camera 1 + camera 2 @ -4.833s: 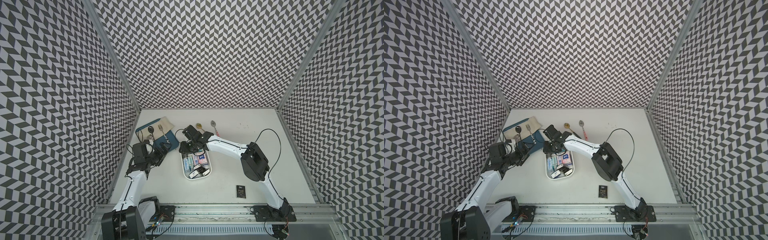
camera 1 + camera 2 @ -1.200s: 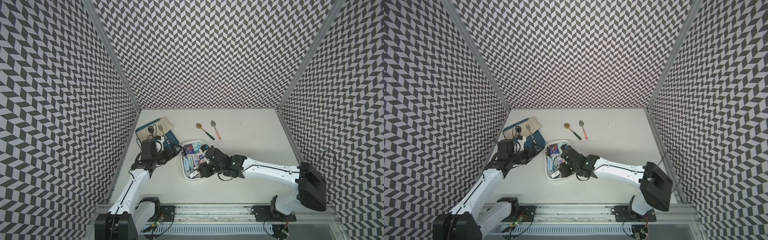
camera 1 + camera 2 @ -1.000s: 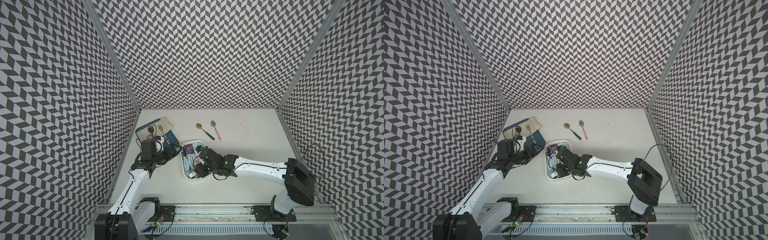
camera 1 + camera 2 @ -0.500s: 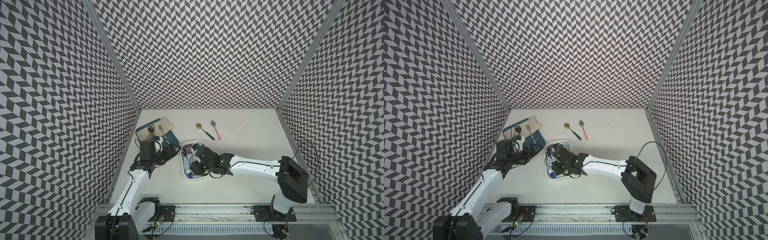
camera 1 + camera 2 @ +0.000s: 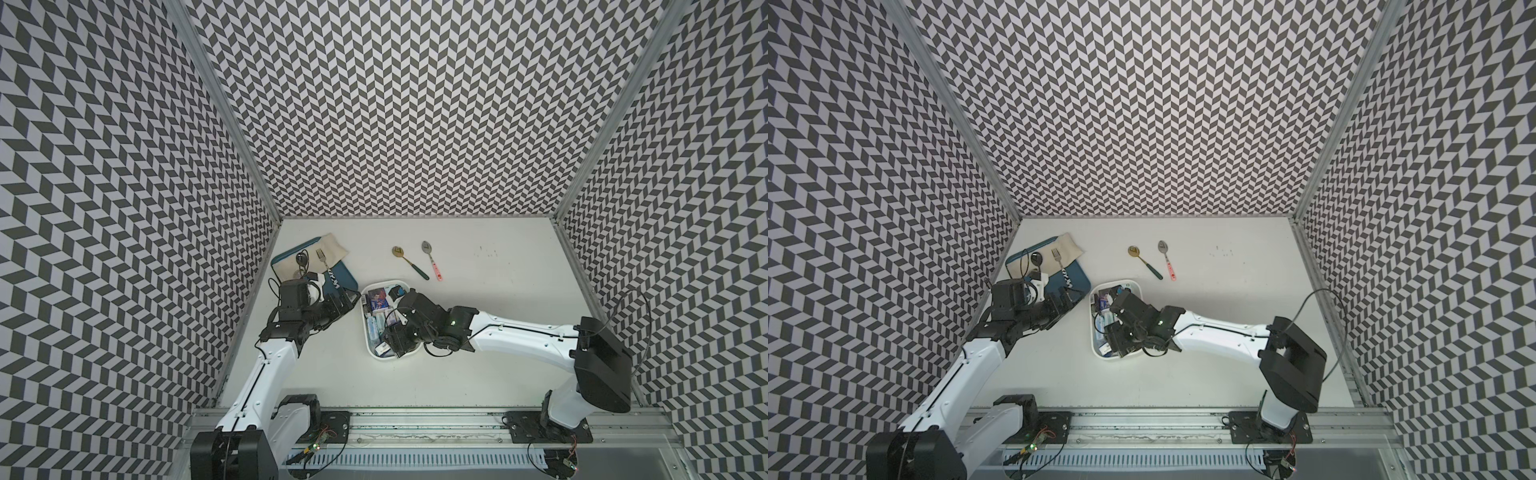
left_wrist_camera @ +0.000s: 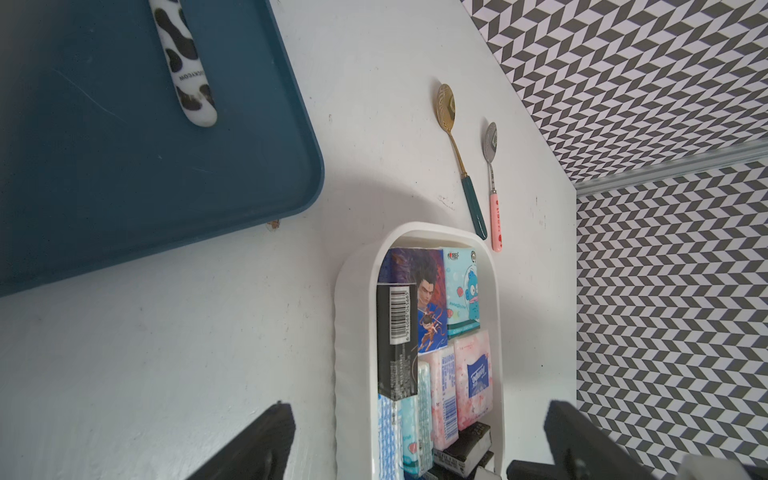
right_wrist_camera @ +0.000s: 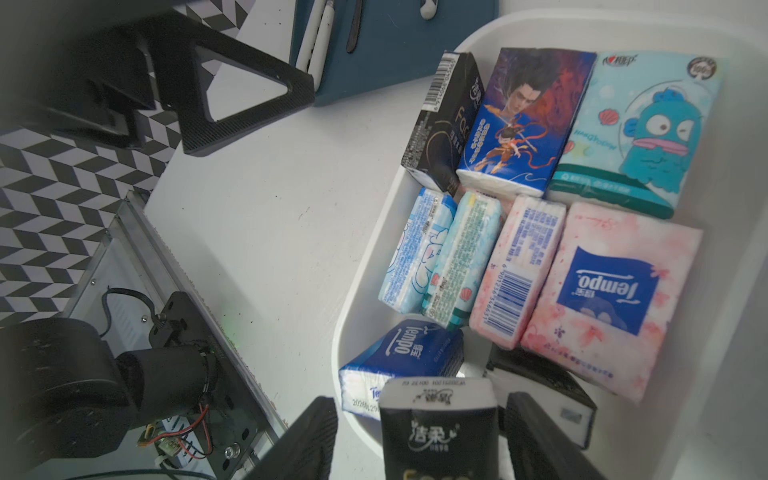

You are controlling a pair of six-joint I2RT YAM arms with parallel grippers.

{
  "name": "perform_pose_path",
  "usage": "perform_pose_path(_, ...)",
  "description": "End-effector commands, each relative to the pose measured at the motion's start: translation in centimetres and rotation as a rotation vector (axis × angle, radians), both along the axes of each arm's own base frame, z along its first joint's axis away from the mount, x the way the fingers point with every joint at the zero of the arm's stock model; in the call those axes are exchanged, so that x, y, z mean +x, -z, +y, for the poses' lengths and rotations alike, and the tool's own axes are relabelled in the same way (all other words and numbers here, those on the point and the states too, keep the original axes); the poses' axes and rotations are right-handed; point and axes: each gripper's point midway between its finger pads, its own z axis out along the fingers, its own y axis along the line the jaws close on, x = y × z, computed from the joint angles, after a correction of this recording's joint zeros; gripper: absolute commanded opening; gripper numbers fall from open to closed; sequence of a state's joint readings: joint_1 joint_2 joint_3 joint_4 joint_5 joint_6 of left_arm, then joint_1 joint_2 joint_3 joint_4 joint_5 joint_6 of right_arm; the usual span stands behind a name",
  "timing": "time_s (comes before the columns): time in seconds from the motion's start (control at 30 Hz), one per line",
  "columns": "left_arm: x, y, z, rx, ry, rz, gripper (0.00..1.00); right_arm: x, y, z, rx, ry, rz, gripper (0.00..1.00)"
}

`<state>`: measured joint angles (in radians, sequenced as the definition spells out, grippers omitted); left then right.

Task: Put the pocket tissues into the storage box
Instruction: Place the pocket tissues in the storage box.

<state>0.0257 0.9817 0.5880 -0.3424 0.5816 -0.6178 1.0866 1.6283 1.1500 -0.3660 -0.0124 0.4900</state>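
The right gripper [image 7: 419, 405] is seen parted just wider than the black plastic-wrapped tissue packet [image 7: 438, 428] at the near end of the white rounded plastic storage box [image 7: 357, 286], so it should be lifted straight up, jaws kept clear, packet left undragged.

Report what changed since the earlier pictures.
The black packet left the near edge of the table: the right claw fetched it and now stands open around it over the near end of the storage box. The left claw edged toward the box. Spoons, tray and box stayed put.
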Motion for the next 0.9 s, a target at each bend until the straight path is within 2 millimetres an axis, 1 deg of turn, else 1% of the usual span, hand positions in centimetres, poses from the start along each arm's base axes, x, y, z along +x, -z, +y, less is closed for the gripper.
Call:
perform_pose_path(0.0,0.3,-1.2,0.0,0.005,0.018,-0.035,1.0,-0.6,-1.1,-1.5,-0.028,-0.014,-0.032,0.69)
perform_pose_path(0.03,0.3,-1.2,0.0,0.004,0.019,-0.034,1.0,-0.9,-1.3,-2.0,-0.035,-0.018,-0.027,0.67)
perform_pose_path(0.13,0.3,-1.3,0.1,0.004,0.018,-0.038,1.0,-2.5,-1.6,-2.6,-0.02,-0.068,0.009,0.53)
perform_pose_path(0.23,0.4,-1.4,0.1,0.002,0.016,-0.038,1.0,-4.6,-0.6,-3.1,-0.029,-0.138,0.094,0.39)
perform_pose_path(0.3,0.4,-1.3,0.1,0.0,0.016,-0.038,1.0,-5.1,0.1,-3.4,-0.035,-0.143,0.121,0.34)
perform_pose_path(0.37,0.4,-1.3,0.1,-0.002,0.016,-0.037,1.0,-5.2,0.4,-3.4,-0.028,-0.141,0.12,0.31)
perform_pose_path(0.47,0.3,-1.5,0.1,-0.001,0.016,-0.037,1.0,-5.2,0.6,-2.7,-0.017,-0.152,0.137,0.3)
perform_pose_path(0.63,0.3,-1.7,0.3,0.012,0.011,-0.044,1.0,-5.3,2.0,-2.1,-0.033,-0.165,0.163,0.3)
perform_pose_path(0.77,0.2,-1.6,0.3,0.006,0.01,-0.039,1.0,-4.3,2.6,-1.4,-0.05,-0.145,0.144,0.3)
perform_pose_path(0.87,0.2,-1.7,0.3,0.007,0.009,-0.043,1.0,-3.4,2.7,-0.9,-0.059,-0.122,0.121,0.3)
